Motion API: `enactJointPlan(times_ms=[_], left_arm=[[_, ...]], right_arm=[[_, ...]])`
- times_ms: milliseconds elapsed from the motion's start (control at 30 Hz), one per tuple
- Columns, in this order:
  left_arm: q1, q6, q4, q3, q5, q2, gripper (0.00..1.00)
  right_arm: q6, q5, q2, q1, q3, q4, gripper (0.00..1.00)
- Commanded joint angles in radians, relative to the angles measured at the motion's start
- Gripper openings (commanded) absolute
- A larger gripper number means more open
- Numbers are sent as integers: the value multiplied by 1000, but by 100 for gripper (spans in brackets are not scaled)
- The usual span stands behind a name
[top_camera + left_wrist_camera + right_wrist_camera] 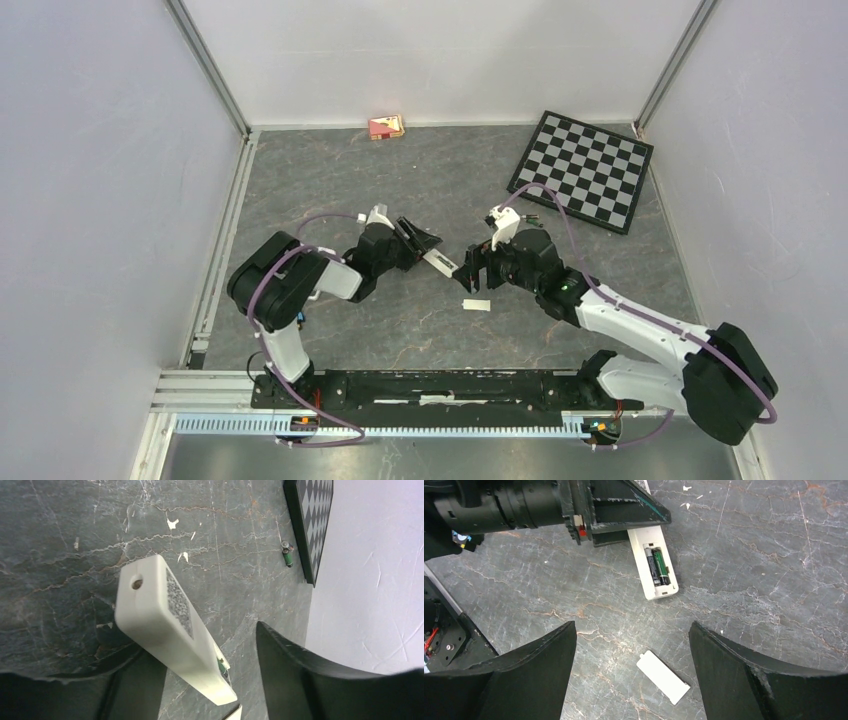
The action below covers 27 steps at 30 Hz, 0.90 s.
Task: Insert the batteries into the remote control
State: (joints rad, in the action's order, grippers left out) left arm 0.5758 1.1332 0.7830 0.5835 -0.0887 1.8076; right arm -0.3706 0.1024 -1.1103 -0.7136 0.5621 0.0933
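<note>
Grey marbled table (420, 170) boxed in by white walls (100, 200), with a checkerboard (583, 168) lying at the far right and a little red box (386, 127) against the back wall. The remote (165, 625) lies back-up in the middle, compartment uncovered, and two batteries (658, 567) already sit in it side by side, one black and one green. The left claw (422, 243) straddles the remote's far end with its jaws apart: from its wrist cam there's bare table between the remote and one finger (300, 675), so it's not clamping anything. The right claw (633, 630) hangs over the table just off the remote's open end, spread wide and holding nothing. The white cover (662, 676) lies flat on the table below it, near the remote but not touching. Two spares (286, 553) lie right beside the checkerboard's edge, well apart from the remote.
</note>
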Motion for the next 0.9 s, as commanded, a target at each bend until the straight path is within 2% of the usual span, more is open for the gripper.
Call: enactJointPlan(times_ms=[0,100,200,233,267,433,567,867], left_arm=[[2,24,-95,-39,70,-37,73],[3,43,-175,-58,83,-76,77],[2,60,-329,-65,146,-143,83],[2,61,-390,-63,163,-170,86],[3,58,-451,-58,176,-196,99],[3,29,-687,-21,199,-301,100],[2,5,-767,-33,226,-375,100],[-7,-225,-938,10,240,-536,100]], right_arm=[[-18,-13,-28,9,-10,30,87],[-23,-4,-47,16,-5,33,87],[-18,-5,-66,22,9,14,87],[-11,-5,-68,24,14,9,87],[0,-3,-69,24,17,5,87],[204,18,-89,26,37,-37,87],[320,-22,-133,31,75,-112,87],[628,125,-280,30,198,-371,81]])
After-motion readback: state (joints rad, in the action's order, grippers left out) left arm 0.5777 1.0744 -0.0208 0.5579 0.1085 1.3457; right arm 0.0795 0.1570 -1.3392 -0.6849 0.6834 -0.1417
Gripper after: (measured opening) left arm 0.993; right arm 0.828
